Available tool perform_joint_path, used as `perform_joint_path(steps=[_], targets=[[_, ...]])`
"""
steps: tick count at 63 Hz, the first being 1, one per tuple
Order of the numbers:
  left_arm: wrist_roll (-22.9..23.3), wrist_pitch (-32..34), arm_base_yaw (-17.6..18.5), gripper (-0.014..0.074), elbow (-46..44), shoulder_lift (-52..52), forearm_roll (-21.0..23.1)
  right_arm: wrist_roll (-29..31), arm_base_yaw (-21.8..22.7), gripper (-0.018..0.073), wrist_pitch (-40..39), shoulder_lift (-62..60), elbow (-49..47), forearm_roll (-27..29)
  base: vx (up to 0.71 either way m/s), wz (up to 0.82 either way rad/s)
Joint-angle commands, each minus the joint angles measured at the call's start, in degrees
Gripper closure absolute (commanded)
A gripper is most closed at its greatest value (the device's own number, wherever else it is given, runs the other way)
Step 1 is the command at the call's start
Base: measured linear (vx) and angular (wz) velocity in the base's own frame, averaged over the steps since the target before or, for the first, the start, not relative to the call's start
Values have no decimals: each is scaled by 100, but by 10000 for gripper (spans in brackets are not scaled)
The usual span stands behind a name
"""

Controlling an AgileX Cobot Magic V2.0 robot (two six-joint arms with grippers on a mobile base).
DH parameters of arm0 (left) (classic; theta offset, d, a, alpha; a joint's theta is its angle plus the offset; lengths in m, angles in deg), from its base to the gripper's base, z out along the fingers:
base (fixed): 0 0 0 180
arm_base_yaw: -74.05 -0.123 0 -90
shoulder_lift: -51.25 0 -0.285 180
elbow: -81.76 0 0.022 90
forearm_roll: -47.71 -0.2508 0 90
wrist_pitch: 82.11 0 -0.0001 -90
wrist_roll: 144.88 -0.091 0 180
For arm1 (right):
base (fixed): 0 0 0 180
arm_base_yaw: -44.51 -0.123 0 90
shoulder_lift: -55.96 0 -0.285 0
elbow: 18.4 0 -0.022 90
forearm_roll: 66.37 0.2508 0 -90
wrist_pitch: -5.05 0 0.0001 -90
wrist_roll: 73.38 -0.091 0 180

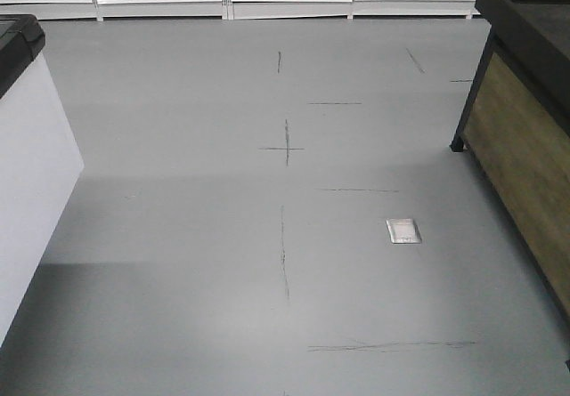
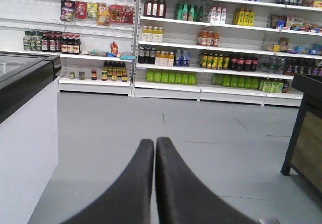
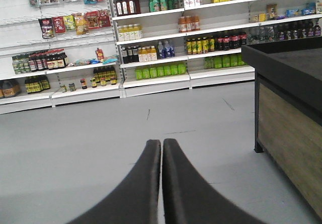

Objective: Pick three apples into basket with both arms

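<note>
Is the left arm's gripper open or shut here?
Shut. In the left wrist view, the two curved black fingers of the left gripper touch along their inner edges, with nothing between them.

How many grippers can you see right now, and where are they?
2. The left gripper is at the bottom centre of the left wrist view, shut and holding nothing. The right gripper sits likewise in the right wrist view, also shut. The front view shows neither.
</note>
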Motion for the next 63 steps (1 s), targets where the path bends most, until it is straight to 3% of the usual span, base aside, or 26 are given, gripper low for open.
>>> perform_joint_path(steps=[1,63], targets=[[7,428,-20,602,-145,79,15,43,28,564,-405,-67,65,-15,0,0],[7,428,-20,602,-145,79,15,43,28,564,-405,-67,65,-15,0,0]])
